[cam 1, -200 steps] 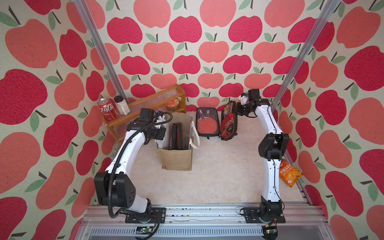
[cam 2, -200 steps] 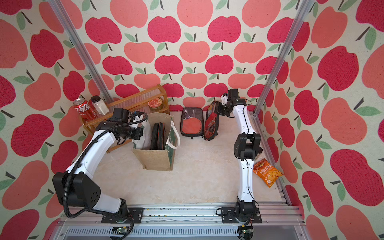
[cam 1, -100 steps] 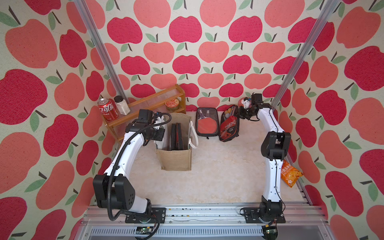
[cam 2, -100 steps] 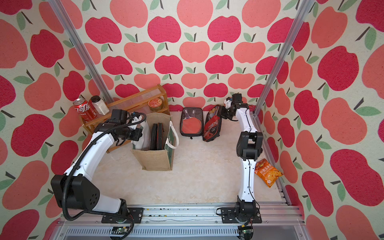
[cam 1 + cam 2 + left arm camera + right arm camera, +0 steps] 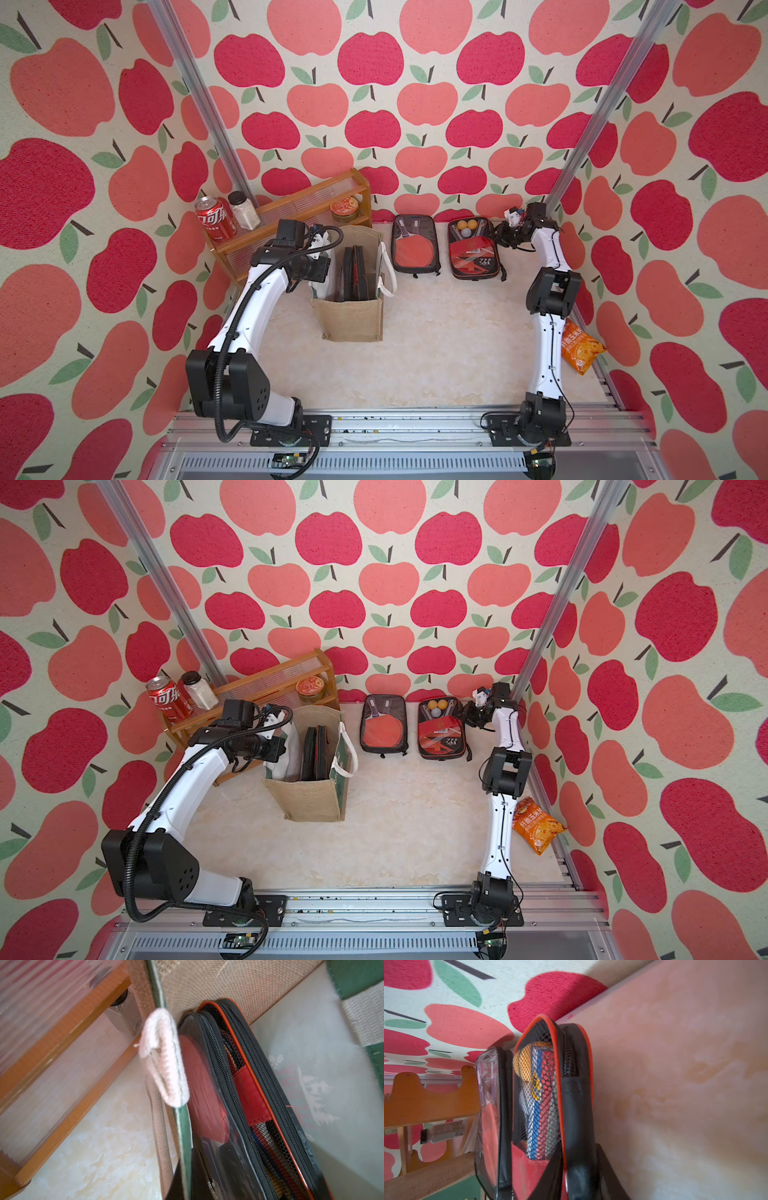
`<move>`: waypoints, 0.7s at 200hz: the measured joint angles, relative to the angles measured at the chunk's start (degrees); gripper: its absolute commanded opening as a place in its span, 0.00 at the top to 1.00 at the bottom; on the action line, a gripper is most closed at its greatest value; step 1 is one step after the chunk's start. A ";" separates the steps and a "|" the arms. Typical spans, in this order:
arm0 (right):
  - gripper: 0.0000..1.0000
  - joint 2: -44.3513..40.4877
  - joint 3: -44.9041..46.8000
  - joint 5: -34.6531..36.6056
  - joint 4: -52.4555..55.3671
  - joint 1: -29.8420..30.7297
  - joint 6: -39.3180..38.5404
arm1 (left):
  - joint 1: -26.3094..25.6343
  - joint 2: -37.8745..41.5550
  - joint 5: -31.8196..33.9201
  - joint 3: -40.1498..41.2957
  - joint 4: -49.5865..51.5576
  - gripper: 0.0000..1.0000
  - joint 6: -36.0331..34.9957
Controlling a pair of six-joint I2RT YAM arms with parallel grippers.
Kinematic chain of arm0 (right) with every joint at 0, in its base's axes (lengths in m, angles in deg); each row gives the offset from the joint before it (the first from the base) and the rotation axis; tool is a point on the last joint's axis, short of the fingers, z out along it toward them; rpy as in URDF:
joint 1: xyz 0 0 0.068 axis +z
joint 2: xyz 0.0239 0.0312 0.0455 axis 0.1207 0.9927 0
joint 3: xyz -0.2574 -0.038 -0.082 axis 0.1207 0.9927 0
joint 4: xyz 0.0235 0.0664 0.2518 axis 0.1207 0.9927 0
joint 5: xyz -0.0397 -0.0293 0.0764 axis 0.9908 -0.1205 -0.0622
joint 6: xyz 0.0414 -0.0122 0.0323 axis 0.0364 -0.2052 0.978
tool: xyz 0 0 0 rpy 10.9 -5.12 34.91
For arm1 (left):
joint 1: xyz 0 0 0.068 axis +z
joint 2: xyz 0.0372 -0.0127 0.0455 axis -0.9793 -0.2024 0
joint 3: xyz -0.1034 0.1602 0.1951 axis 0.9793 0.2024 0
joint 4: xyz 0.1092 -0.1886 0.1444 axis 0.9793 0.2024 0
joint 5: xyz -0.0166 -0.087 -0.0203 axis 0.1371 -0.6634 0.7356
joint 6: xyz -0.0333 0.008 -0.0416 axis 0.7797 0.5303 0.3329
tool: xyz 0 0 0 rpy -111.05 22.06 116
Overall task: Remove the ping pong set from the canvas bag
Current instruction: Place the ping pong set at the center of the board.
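Observation:
The tan canvas bag (image 5: 353, 324) (image 5: 307, 800) stands upright left of centre. Two zipped ping pong sets stand on edge inside it. My left gripper (image 5: 322, 259) (image 5: 185, 1188) is shut on the bag's green-trimmed left wall. Two more flat cases lie at the back: a clear-fronted case (image 5: 415, 249) showing a red paddle, and a red-black mesh case (image 5: 473, 255) (image 5: 542, 1095) with balls. My right gripper (image 5: 500, 240) (image 5: 579, 1184) straddles that mesh case's right rim, jaws slightly parted.
A wooden rack (image 5: 291, 216) stands behind the bag with a cola can (image 5: 214, 220), a shaker jar (image 5: 243, 210) and a tin (image 5: 345, 205). An orange snack packet (image 5: 579, 347) lies by the right wall. Walls close in on three sides.
The right gripper has laid the red-black case down from upright to flat beside the clear case, and its jaws have loosened. The left arm has stayed on the bag.

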 measured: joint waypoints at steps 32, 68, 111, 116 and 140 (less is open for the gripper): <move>0.73 0.87 0.00 -0.09 -2.08 0.44 3.61 | 0.02 0.00 -0.09 0.13 -0.11 1.00 0.00; 0.71 1.03 -0.44 0.15 -6.67 1.18 9.11 | 0.00 0.00 -0.17 0.22 -0.26 1.00 0.00; 0.71 1.95 -2.60 0.26 -12.50 1.29 15.19 | 0.02 0.00 -0.20 0.22 -0.28 1.00 0.00; 0.70 1.95 -2.64 0.33 -12.96 1.33 15.63 | 0.02 0.00 -0.20 0.22 -0.28 1.00 0.00; 0.59 1.97 -2.69 1.11 -13.75 1.70 16.74 | 0.00 0.00 -0.22 0.22 -0.28 1.00 0.02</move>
